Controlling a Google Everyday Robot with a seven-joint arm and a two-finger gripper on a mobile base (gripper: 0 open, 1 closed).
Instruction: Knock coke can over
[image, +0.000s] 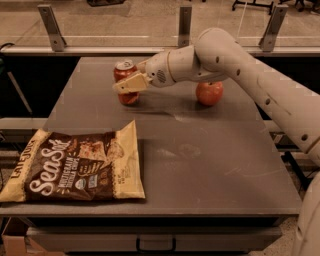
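The coke can (121, 74) is a small red can with a silver top. It stands upright on the grey table (210, 150) at the back left. My gripper (119, 88) reaches in from the right and lies across the front of the can's middle, touching or nearly touching it. Its cream fingers (132, 84) are still apart, closing around the can, and hold nothing yet. The arm hides the can's middle band.
A red apple (209, 93) sits to the right of the can, partly behind my arm. A large brown and yellow chip bag (75, 167) lies flat at the front left. A rail with metal posts (185, 25) runs behind the table.
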